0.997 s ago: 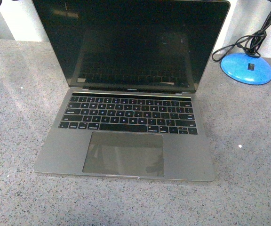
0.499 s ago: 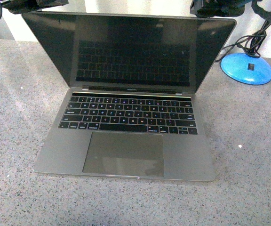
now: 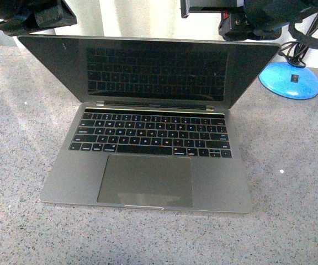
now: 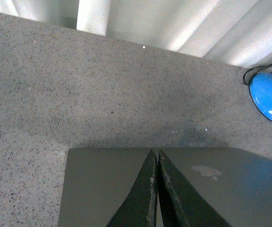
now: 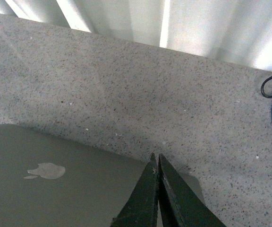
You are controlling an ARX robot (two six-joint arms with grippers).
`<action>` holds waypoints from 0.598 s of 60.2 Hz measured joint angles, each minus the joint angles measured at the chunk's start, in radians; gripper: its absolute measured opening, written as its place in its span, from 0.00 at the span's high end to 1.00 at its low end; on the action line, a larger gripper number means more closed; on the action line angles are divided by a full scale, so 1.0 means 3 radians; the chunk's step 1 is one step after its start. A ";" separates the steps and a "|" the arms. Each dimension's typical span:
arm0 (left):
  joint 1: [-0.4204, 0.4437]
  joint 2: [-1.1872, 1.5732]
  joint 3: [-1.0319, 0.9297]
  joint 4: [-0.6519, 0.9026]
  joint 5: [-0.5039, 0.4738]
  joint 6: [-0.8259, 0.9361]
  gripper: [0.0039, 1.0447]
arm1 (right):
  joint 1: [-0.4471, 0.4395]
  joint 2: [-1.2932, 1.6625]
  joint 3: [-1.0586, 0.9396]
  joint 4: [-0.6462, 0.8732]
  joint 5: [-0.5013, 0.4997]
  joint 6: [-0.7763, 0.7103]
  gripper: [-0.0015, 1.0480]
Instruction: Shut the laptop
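Observation:
The space-grey laptop (image 3: 148, 165) sits open on the speckled grey counter, its dark screen (image 3: 153, 72) tilted forward over the black keys. My left gripper (image 4: 155, 152) is shut, its tips resting on the back of the lid (image 4: 103, 189) near the top edge, beside the pale apple logo (image 4: 206, 171). My right gripper (image 5: 156, 156) is shut, its tips at the lid's other top corner (image 5: 79, 189); the logo also shows in the right wrist view (image 5: 45, 170). In the front view both arms show as dark shapes behind the lid, the left arm (image 3: 35, 16) and the right arm (image 3: 242, 19).
A blue round base (image 3: 289, 80) with a black cable (image 3: 297, 44) lies on the counter at the back right, and shows in the left wrist view (image 4: 269, 97). White curtain folds (image 5: 150, 23) hang behind the counter's far edge.
The lid has tipped forward and down a little. Both arms have come further into view behind its top edge and followed it down.

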 joint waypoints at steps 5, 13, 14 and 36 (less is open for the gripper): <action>0.0000 -0.0006 -0.0033 -0.0043 0.0013 -0.0001 0.97 | 0.0014 -0.0001 -0.0045 -0.0004 0.0023 0.0069 0.99; 0.0000 -0.0004 -0.0066 -0.0128 0.0023 -0.0004 0.97 | 0.0005 -0.0001 -0.0095 -0.0043 0.0034 0.0175 0.99; 0.0000 0.0000 -0.0070 -0.0141 0.0024 -0.0005 0.97 | 0.0003 -0.0001 -0.0098 -0.0047 0.0034 0.0189 0.99; 0.0017 0.0109 -0.0170 -0.0270 0.0038 -0.0114 0.97 | -0.0041 0.0000 -0.0303 -0.0114 0.0072 0.0612 0.99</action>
